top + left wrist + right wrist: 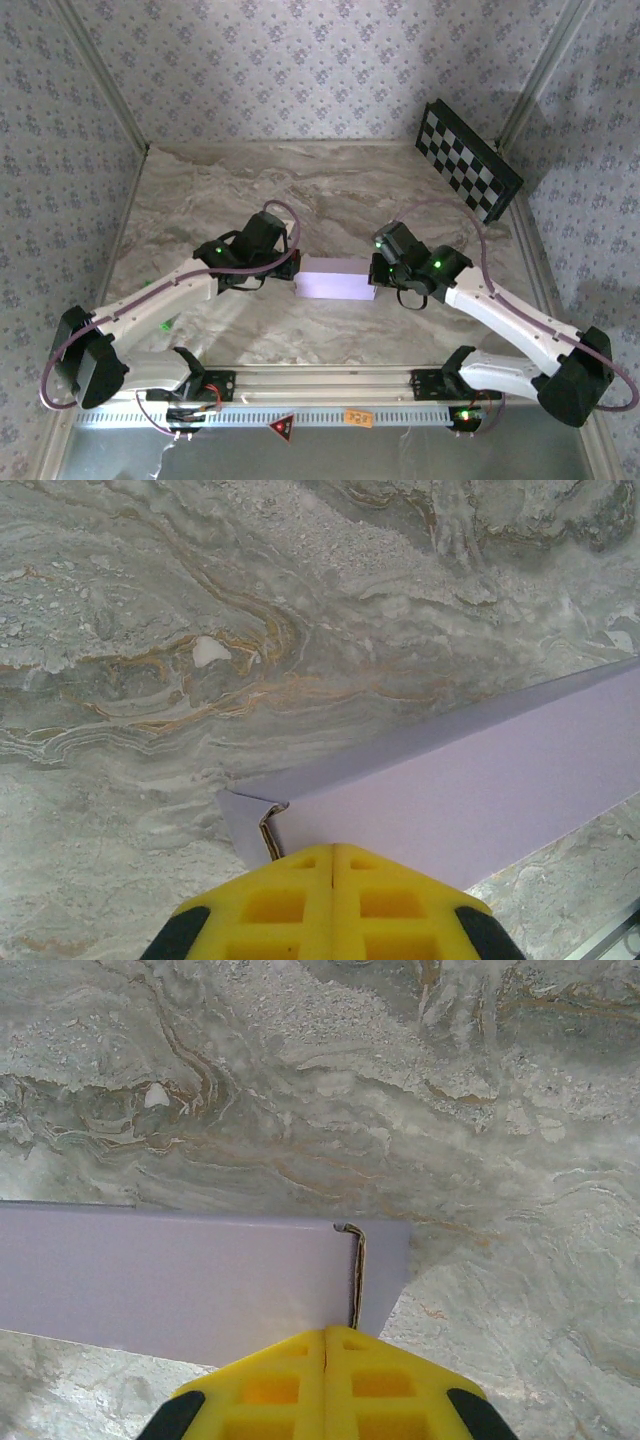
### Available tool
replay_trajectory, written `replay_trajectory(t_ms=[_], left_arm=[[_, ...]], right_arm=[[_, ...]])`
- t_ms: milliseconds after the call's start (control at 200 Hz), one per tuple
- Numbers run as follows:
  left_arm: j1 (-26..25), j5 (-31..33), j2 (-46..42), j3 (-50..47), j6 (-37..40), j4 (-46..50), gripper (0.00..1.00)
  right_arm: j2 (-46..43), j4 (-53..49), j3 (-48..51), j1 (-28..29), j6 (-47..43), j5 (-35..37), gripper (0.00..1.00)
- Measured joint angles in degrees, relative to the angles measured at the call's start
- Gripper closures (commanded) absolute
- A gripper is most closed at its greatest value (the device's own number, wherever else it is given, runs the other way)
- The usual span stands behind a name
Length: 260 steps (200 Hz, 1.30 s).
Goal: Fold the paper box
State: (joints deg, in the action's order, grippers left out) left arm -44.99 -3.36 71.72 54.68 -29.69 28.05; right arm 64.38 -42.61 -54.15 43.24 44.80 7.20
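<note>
Centre of the grey marble bench (200,205), looks to be squaring the ends of the paper box (335,278), left pincer (332,848) closed on its 9 o'clock end, right pincer (325,1332) likewise at 3 o'clock; next calls for pressing gaping corner flaps (243,820) flush.

Bright, lit softly and evenly from above. Top view pale, a little hazy, low in contrast. Faint, blurred shadows on the table (330,190) under the arms (180,290) and along the near side of the box (336,279). Small green lamps (437,264) glowing on the arms. Wrist views sharper: marble veins crisp, card grain fine. In the left wrist view, far wall of the box shaded darker.
</note>
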Motion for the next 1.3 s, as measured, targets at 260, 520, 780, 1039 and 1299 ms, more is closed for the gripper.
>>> replay_trajectory(t_ms=[260,520,780,1039,1299], left_arm=[[-0.02,0.02,-0.74,1.03,0.59,2.38,0.85],[0.81,0.24,-3.34,3.87,0.76,4.7,0.52],[2.25,-1.55,-0.74,4.0,0.42,4.76,0.41],[2.75,-5.33,4.59,3.98,-0.26,3.8,0.43],[3.23,-7.65,5.44,4.0,-1.09,1.62,0.43]], right_arm=[[1.4,-2.47,-2.97,-0.92,-0.85,-0.83,0.8],[1.62,-2.69,-7.37,-4.07,-3.23,-3.43,0.53],[2.62,-1.95,-6.43,-7.21,-3.74,-8.02,0.41],[6.69,0.28,-5.6,-8.31,-3.8,-12.22,0.4],[7.78,2.62,-5.35,-8.96,-4.35,-13.22,0.42]])
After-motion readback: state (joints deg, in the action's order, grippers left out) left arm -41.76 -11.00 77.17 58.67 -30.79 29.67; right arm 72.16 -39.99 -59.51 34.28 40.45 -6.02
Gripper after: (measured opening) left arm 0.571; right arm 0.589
